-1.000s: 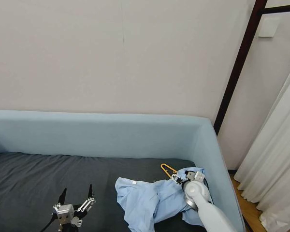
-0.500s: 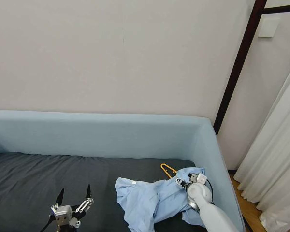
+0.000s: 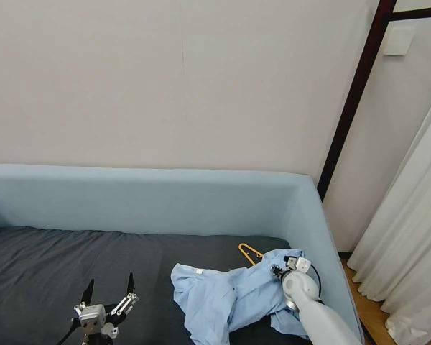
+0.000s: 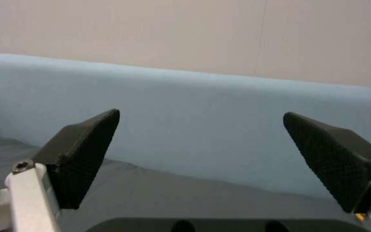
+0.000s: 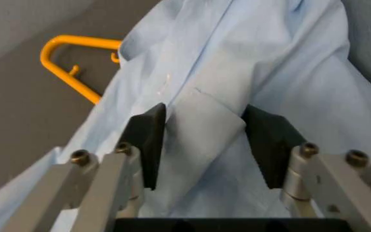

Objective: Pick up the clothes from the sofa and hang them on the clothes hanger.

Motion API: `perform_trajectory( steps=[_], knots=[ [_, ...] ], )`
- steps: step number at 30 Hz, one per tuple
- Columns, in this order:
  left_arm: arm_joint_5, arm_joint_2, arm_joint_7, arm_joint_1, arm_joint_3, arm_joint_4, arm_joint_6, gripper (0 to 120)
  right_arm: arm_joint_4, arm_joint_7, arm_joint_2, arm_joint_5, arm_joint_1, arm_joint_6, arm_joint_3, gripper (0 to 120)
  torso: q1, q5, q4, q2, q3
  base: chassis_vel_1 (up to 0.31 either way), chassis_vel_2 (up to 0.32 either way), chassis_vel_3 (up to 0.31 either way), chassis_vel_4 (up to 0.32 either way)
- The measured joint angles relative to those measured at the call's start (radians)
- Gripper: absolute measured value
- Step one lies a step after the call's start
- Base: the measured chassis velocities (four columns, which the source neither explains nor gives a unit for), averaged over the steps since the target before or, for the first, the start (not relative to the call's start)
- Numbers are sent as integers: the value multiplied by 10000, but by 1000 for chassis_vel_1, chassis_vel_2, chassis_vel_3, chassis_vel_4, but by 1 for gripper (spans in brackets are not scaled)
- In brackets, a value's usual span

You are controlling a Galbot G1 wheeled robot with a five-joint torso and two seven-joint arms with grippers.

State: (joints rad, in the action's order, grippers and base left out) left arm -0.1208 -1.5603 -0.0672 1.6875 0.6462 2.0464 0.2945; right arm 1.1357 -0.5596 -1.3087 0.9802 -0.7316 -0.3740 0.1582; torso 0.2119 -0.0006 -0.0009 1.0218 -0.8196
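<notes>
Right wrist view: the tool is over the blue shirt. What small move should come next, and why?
Probably close the right tool on the raised fold of the shirt. Its pads stand open on either side of that fold, so a pinch should catch it. The left tool hovers open over the sofa seat.

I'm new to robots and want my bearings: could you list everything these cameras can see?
sofa: one, light blue with dark grey seat, against the wall.
shirt: one, light blue, crumpled at the seat's right end.
hanger: one, orange, partly under the shirt.
curtain: one, white, right of the sofa.
post: one, dark, beside the curtain.
left pincer: one, black fingers, open above bare seat.
right pincer: one, black fingers, open astride a shirt fold.
</notes>
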Motion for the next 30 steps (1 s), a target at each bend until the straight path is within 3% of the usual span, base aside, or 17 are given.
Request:
perform_trajectory(
  steps=[3, 6, 10, 16, 24, 26, 30],
  knots=[
    [-16, 63, -2, -25, -13, 4, -12, 100, -36, 48, 16, -239, -97, 35, -20, 28, 0, 0, -3, 0, 0, 0, 0, 0, 0],
    [-19, 60, -1, -36, -52, -12, -10, 100, -38, 107, 43, -320, -140, 183, -20, 20, 0, 1, -3, 1, 0, 0, 0, 0, 0],
    [-19, 38, -2, -59, -111, -93, 23, 100, 303, 540, 170, -482, -413, 1079, -108, 2, 0, 0, -2, 0, 0, 0, 0, 0, 0],
    [-26, 76, -7, -50, -82, -29, 29, 100, 1216, 819, 221, -569, -1065, 1566, -197, 0, -1, 1, -4, 0, 1, 0, 0, 0, 0],
    [-53, 46, -22, -56, -101, -12, 175, 100, 2063, 1905, 432, -1308, -1125, 3826, -579, 0, -1, 2, -4, 0, 0, 0, 0, 0, 0],
    [-136, 77, -24, -65, -33, -11, 213, 100, 2518, 2852, 743, -1242, -810, 4763, -788, 0, -1, 0, -1, 0, 1, 0, 0, 0, 0],
    [-203, 120, -30, -104, 31, -24, 237, 100, 3173, 3789, 1158, -851, -378, 5281, -1127, 0, -1, 0, -3, 1, 1, 0, 0, 0, 0]
  ],
)
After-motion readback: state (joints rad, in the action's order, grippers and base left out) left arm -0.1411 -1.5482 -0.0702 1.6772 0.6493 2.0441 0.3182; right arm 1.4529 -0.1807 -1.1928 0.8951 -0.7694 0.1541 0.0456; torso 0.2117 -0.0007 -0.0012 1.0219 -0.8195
